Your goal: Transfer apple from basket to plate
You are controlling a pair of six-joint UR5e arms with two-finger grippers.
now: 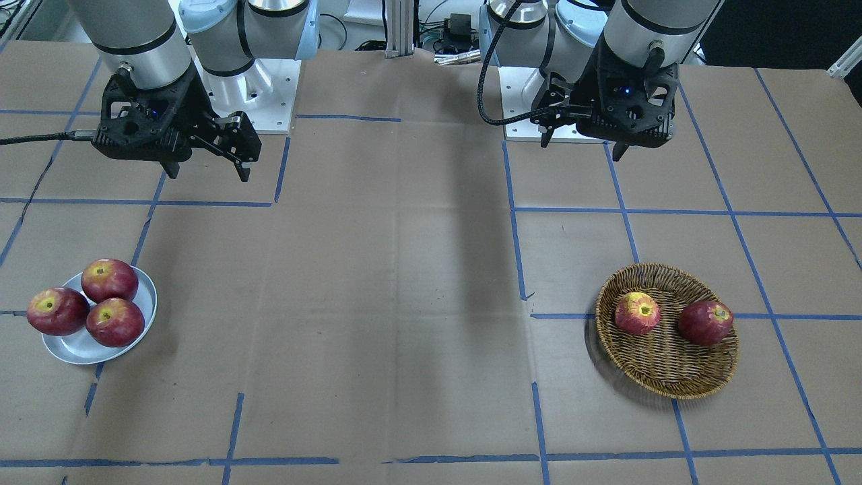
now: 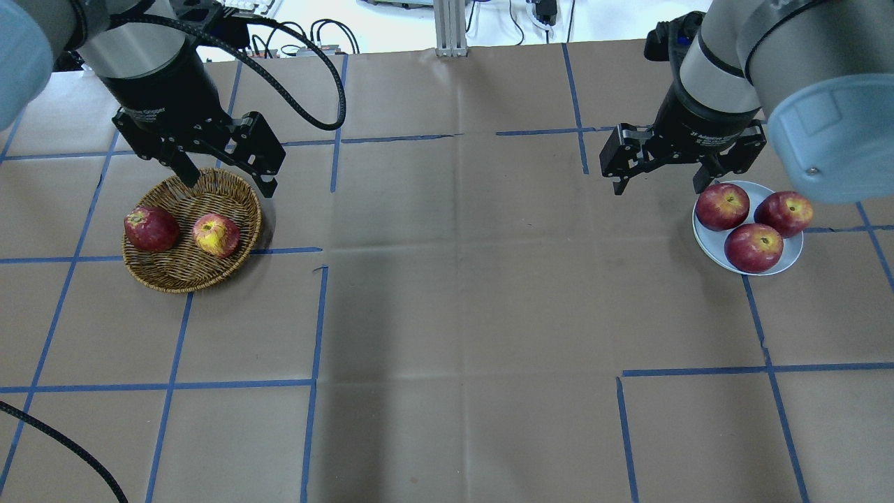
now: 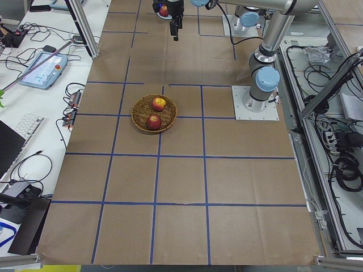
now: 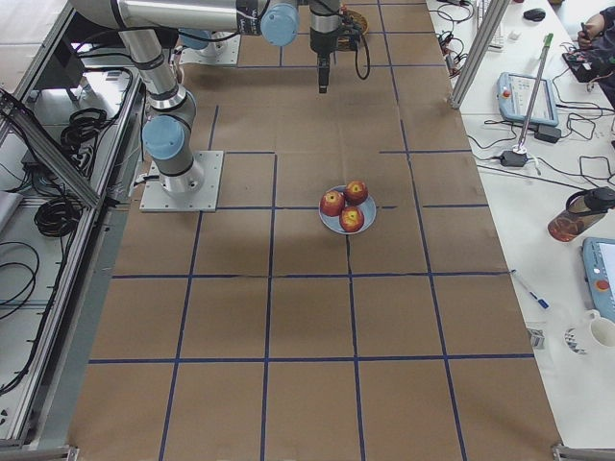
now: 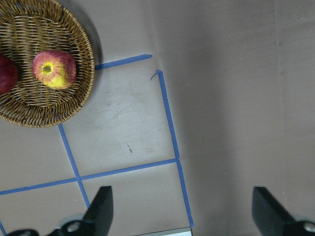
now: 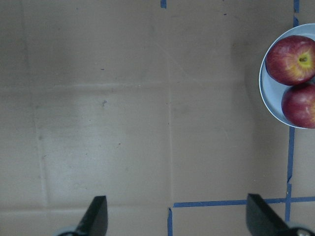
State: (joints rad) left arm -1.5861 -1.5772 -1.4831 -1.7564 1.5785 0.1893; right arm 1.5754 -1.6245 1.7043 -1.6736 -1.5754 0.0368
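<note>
The apple (image 2: 216,235), red with large yellow patches, lies in the wicker basket (image 2: 181,279) on the table's left; it also shows in the front view (image 1: 637,313) and the left wrist view (image 5: 54,69). My left gripper (image 2: 230,183) is open and empty, raised above the basket's far rim. The white-grey plate (image 2: 789,262) on the right holds three darker red apples. My right gripper (image 2: 657,187) is open and empty, raised just left of the plate. The right wrist view shows the plate's edge (image 6: 266,98).
A darker red apple (image 2: 150,228) lies in the basket beside the yellow-patched one. The three apples (image 2: 753,247) fill most of the plate, one overhanging its rim. Brown paper with blue tape lines covers the table.
</note>
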